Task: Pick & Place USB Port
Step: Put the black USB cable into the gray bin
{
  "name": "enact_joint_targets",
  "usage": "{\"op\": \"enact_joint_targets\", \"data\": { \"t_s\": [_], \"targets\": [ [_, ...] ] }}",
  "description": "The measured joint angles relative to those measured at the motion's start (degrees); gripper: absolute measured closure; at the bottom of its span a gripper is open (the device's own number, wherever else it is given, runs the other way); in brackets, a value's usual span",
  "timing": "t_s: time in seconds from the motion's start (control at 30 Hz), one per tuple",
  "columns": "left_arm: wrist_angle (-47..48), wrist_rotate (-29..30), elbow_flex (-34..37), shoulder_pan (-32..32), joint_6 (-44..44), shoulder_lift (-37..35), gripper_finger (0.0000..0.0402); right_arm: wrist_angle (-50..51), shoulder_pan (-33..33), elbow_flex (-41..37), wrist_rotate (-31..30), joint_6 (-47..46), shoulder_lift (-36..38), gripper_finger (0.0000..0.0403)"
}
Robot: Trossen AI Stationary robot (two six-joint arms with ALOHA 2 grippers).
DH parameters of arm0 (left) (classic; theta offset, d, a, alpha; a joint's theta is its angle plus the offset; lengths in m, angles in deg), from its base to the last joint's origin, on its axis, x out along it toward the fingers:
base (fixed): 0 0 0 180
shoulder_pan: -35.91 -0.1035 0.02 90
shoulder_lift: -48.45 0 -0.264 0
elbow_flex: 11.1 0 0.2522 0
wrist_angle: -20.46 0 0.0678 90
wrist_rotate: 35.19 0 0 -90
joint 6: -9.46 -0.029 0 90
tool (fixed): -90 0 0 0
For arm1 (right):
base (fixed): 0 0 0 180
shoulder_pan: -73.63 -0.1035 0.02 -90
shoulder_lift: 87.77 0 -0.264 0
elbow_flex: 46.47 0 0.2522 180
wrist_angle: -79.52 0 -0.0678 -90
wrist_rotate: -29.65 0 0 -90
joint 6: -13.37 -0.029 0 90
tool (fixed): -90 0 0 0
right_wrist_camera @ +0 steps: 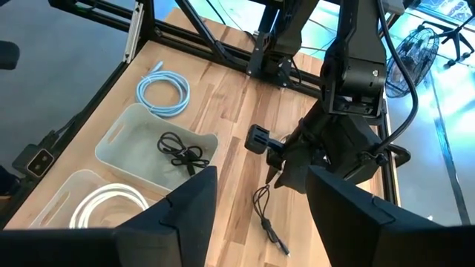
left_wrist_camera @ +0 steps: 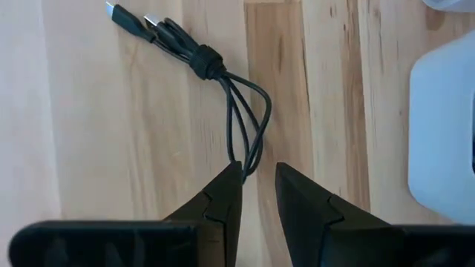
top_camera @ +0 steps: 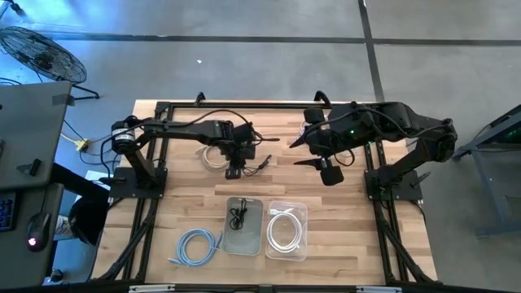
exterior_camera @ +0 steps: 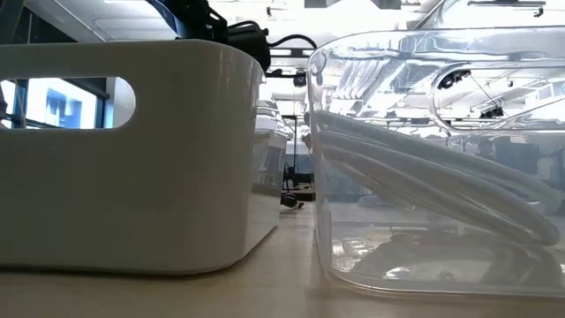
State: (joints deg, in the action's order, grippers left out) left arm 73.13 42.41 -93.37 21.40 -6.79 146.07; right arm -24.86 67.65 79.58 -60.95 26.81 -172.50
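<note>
Black, thin USB cable (left_wrist_camera: 223, 81), bundled by a wrap near its plugs, lay on the pale wooden desk (top_camera: 358, 236) toward the far middle, just ahead of the left hand (left_wrist_camera: 256, 174). Left hand's two dark fingers stood nearly clenched with a narrow gap between them; the cable's loop end ran right into that gap, though a firm grasp could not be confirmed from the wrist view. Cable's long axis ran aslant away from the left hand, plugs (left_wrist_camera: 130, 18) at the far end.

Right hand (right_wrist_camera: 260, 193) hovered released above the desk's right side, holding nothing, and looked across at the left arm; it was farther from the cable than the left hand.

Judged next move: left hand to close on the loop and carry it toward the near side. Grey-white opaque bin (top_camera: 244, 225), already holding a black cable, sat near the front middle, touching or just beside a clear plastic bin (top_camera: 287, 230) with a coiled white cable. Light blue coiled cable (top_camera: 198, 246) lay left of the bins. White coiled cable (top_camera: 213, 156) lay close beside the left hand, a snag risk. Open wood lay between the hand and the bins.
</note>
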Motion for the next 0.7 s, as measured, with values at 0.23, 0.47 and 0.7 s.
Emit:
{"op": "enact_joint_targets", "data": {
  "t_s": [0.23, 0.47, 0.7],
  "targets": [
    [0.03, -2.62, 0.00, 0.00, -2.47, 0.00, 0.0320, 0.00, 0.00, 0.00, 0.43, -1.01, 0.00, 0.0206],
    [0.00, -5.92, 0.00, -0.10, -3.11, 0.00, 0.0320, 0.00, -0.02, 0.00, 0.48, -1.01, -0.02, 0.0206],
    [-0.10, -1.38, 0.00, -0.10, -5.41, 0.00, 0.0320, 0.02, -0.02, 0.00, 0.45, -1.01, -0.03, 0.0206]
  ]
}}
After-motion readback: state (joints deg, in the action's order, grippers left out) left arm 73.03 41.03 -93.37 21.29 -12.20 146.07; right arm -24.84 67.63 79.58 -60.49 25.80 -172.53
